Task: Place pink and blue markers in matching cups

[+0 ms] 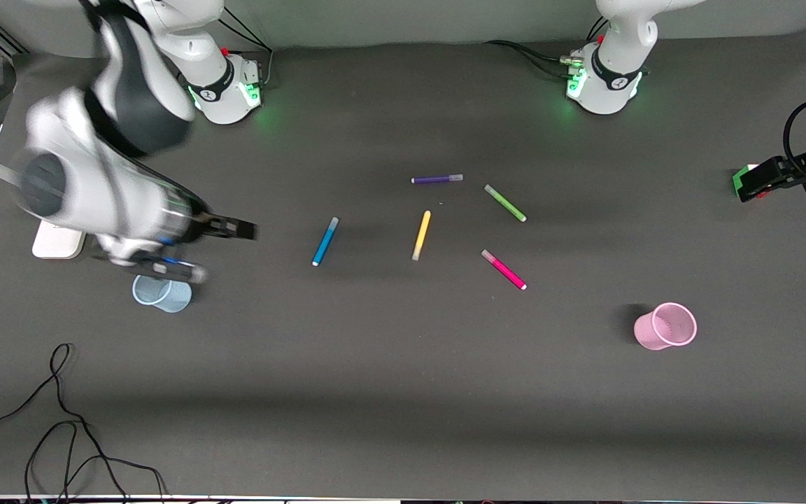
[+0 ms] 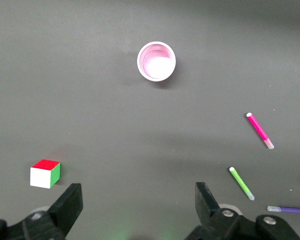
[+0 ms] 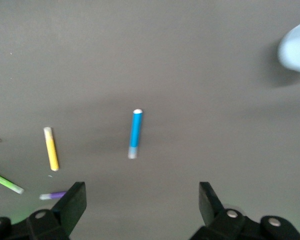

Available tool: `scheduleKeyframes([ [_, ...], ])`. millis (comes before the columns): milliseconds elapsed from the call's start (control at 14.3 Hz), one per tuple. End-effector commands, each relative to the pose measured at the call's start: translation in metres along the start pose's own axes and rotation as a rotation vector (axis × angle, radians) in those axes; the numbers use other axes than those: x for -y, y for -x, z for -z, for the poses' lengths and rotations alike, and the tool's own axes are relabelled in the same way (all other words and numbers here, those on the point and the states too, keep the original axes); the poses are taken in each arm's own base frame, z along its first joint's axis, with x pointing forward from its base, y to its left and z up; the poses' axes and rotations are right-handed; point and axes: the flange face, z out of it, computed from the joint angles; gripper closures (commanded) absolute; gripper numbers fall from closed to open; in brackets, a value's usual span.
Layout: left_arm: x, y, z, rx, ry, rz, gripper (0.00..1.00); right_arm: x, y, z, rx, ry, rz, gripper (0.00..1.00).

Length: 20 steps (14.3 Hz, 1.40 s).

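Note:
The blue marker (image 1: 325, 241) lies flat toward the right arm's end of the table and also shows in the right wrist view (image 3: 135, 132). The pink marker (image 1: 504, 269) lies flat nearer the middle and shows in the left wrist view (image 2: 259, 130). The pale blue cup (image 1: 161, 293) stands near the right arm's end. The pink cup (image 1: 665, 326) stands toward the left arm's end, with its mouth showing in the left wrist view (image 2: 156, 61). My right gripper (image 1: 210, 248) (image 3: 138, 200) is open and empty, over the table beside the blue cup. My left gripper (image 1: 760, 183) (image 2: 138, 200) is open and empty at the left arm's end.
Purple (image 1: 436, 179), yellow (image 1: 421, 235) and green (image 1: 505, 203) markers lie among the two task markers. A small red, green and white cube (image 2: 45, 173) sits by the left gripper. A white pad (image 1: 59, 241) lies under the right arm. A black cable (image 1: 60, 420) trails near the front camera.

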Motion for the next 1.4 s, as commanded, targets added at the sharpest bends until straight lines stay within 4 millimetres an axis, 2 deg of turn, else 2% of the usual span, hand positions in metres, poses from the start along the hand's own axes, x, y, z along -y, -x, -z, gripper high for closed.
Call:
scheduleKeyframes([
  [0,0.001,-0.007,0.000,0.005,0.001,-0.017,0.00,0.051,-0.018,-0.090,0.064,-0.008,-0.111,0.00],
  [70,0.000,-0.014,-0.009,0.016,0.005,-0.019,0.00,0.061,-0.024,-0.121,0.070,-0.004,-0.123,0.00],
  [140,-0.002,-0.023,-0.015,0.019,0.010,-0.021,0.00,0.058,-0.032,-0.149,0.080,0.003,-0.134,0.00],
  [350,-0.021,-0.049,-0.049,0.062,0.027,-0.030,0.00,0.041,-0.042,-0.205,0.125,0.028,-0.173,0.02],
  [490,-0.057,-0.059,-0.078,0.096,0.031,0.018,0.00,0.029,-0.038,-0.233,0.139,0.042,-0.189,0.04],
  [560,-0.082,-0.060,-0.092,0.116,0.022,0.077,0.00,0.024,-0.035,-0.243,0.148,0.052,-0.194,0.06],
  [700,-0.133,-0.058,-0.123,0.134,0.000,0.174,0.00,0.019,-0.032,-0.252,0.156,0.059,-0.203,0.16],
  [910,-0.214,-0.044,-0.170,0.145,-0.033,0.304,0.00,0.015,-0.031,-0.261,0.141,0.050,-0.209,0.31],
  [1050,-0.259,-0.031,-0.202,0.163,-0.058,0.354,0.00,0.016,-0.032,-0.262,0.137,0.046,-0.208,0.46],
  [1120,-0.275,-0.025,-0.219,0.170,-0.070,0.382,0.00,0.016,-0.033,-0.263,0.129,0.040,-0.209,0.51],
  [1190,-0.288,-0.019,-0.235,0.172,-0.075,0.411,0.00,0.016,-0.034,-0.266,0.127,0.038,-0.211,0.61],
  [1330,-0.309,-0.008,-0.276,0.175,-0.083,0.446,0.00,0.015,-0.036,-0.267,0.125,0.037,-0.214,0.88],
])
